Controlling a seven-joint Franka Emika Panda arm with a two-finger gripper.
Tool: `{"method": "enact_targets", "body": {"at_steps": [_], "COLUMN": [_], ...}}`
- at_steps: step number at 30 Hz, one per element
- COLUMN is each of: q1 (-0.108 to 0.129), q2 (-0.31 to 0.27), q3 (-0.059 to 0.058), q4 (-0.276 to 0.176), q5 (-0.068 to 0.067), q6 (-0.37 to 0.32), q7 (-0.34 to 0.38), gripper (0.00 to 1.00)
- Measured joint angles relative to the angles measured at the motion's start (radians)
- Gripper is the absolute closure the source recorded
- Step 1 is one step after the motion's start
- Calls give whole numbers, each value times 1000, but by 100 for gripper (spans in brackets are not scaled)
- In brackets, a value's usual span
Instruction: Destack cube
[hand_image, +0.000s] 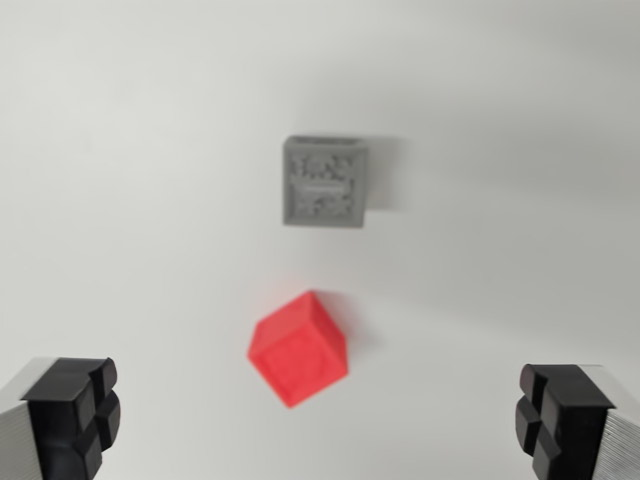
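Note:
A red cube (298, 347) lies on the white surface in the lower middle of the wrist view, turned at an angle. A grey cube (324, 182) with a patterned top sits apart from it, farther up the view. The two cubes do not touch. My gripper (318, 420) hangs above the surface, open wide, with its black fingertips (78, 415) at the bottom corners and nothing between them. The red cube sits between the fingers, a little above their line in the picture.
The plain white surface (120, 150) fills the whole view. Nothing else shows on it.

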Motion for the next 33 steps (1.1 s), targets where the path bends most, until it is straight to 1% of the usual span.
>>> {"method": "enact_targets", "body": {"at_steps": [12, 33], "q1": [0, 0], "q2": [-17, -20], "q3": [0, 0], "q4": [32, 37], "q5": [0, 0], "q6": [-49, -58], "q7": [0, 0], "gripper": [0, 0]}}
